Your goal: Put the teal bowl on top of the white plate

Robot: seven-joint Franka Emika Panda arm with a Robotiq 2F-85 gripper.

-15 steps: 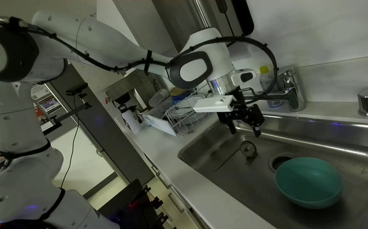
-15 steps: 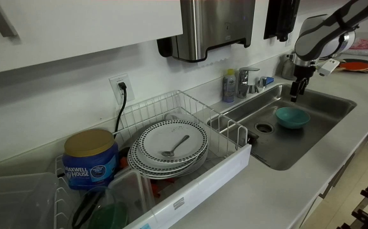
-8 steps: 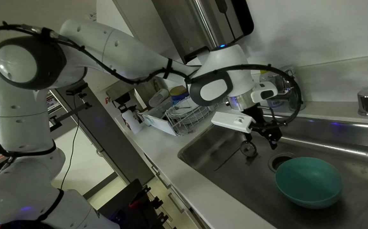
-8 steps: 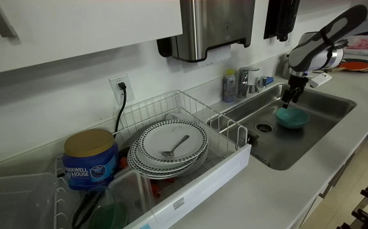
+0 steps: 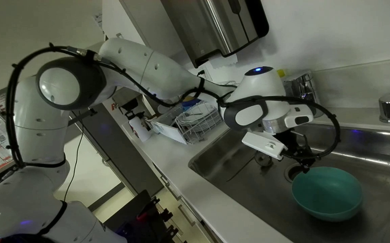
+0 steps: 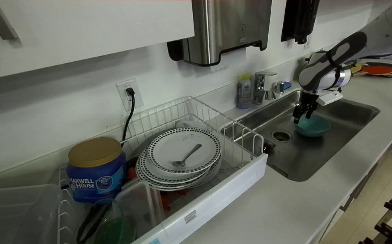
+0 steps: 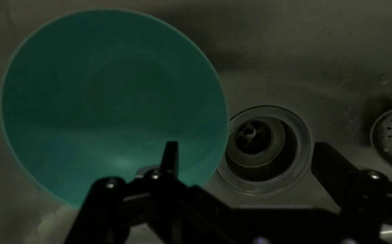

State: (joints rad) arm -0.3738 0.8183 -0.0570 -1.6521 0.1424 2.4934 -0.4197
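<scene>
The teal bowl (image 5: pixel 328 194) sits upright on the sink floor beside the drain; it also shows in an exterior view (image 6: pixel 314 128) and fills the left of the wrist view (image 7: pixel 114 95). White plates with dark patterned rims are stacked in the dish rack; the top plate (image 6: pixel 179 144) carries a spoon (image 6: pixel 187 156). The stack also shows in an exterior view (image 5: pixel 196 118). My gripper (image 7: pixel 245 145) is open and empty, pointing down above the bowl's drain-side rim. In the wrist view one finger overlaps the bowl's inside, the other lies past the drain. It also shows in an exterior view (image 6: pixel 302 118).
The steel sink (image 6: pixel 348 105) has raised walls and a drain (image 7: pixel 260 149). A strainer (image 5: pixel 263 158) lies in it. A faucet (image 6: pixel 259 88) and spray bottle (image 6: pixel 244 91) stand behind. The wire rack (image 6: pixel 236 135) holds a coffee tub (image 6: pixel 96 169) and clear containers (image 6: pixel 19 213).
My gripper has moved down into the sink and toward the bowl, from above the strainer side to the bowl's near-drain rim. The bowl and plates have not moved.
</scene>
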